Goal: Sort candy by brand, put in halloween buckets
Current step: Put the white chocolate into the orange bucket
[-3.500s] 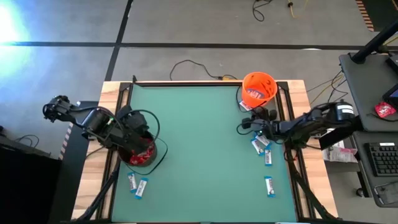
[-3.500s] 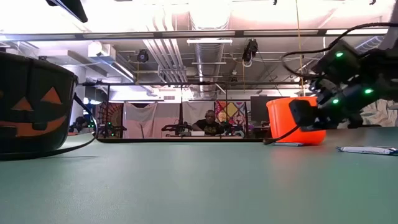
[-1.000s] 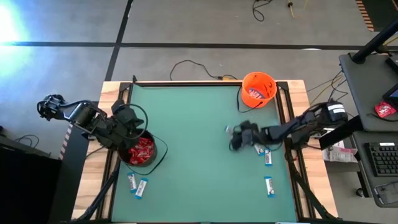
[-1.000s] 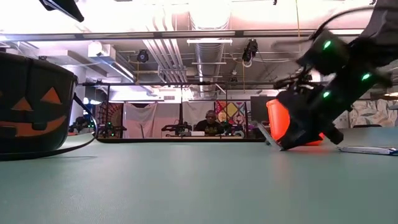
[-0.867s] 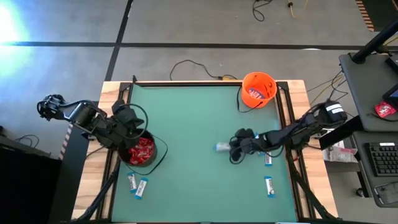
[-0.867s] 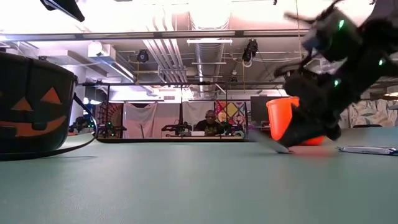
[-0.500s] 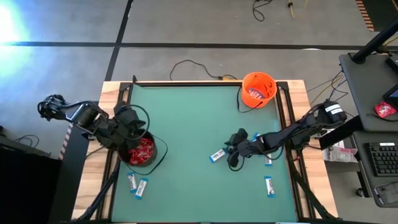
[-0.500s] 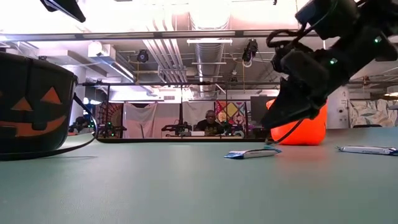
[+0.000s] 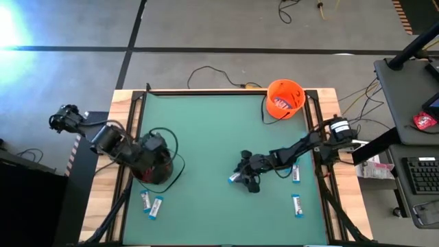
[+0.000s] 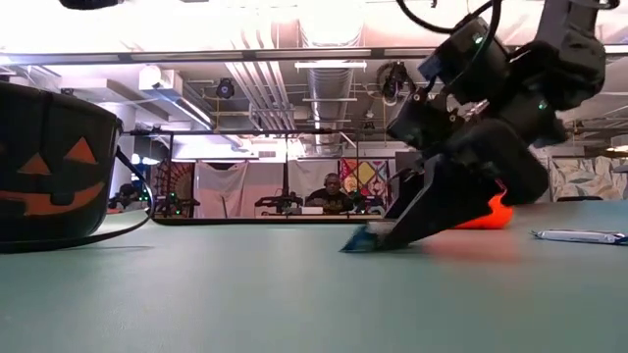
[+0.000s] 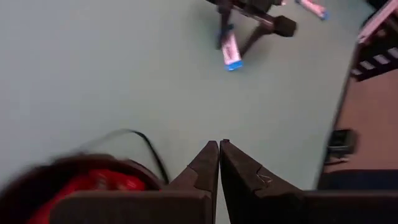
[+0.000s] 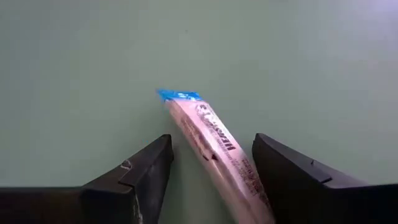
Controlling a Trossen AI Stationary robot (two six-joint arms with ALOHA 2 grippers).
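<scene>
Left hand closed over the black bucket; right hand spread open around a white-and-blue bar mid-surface.

The left hand (image 9: 152, 156), fingers pressed together and empty, hangs above the black bucket (image 9: 156, 167), whose red packets (image 11: 102, 186) its wrist view shows. Two bars (image 9: 151, 204) lie nearby. The right hand (image 9: 244, 177) straddles one bar (image 12: 214, 146) without gripping; its printing is partly readable. The orange bucket (image 9: 285, 98) stands at the far edge, more bars (image 9: 296, 204) right.

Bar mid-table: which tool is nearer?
Right. The right tool sits over the bar, fingers open on either side of it. The left tool is far off, shut, over the black bucket.
</scene>
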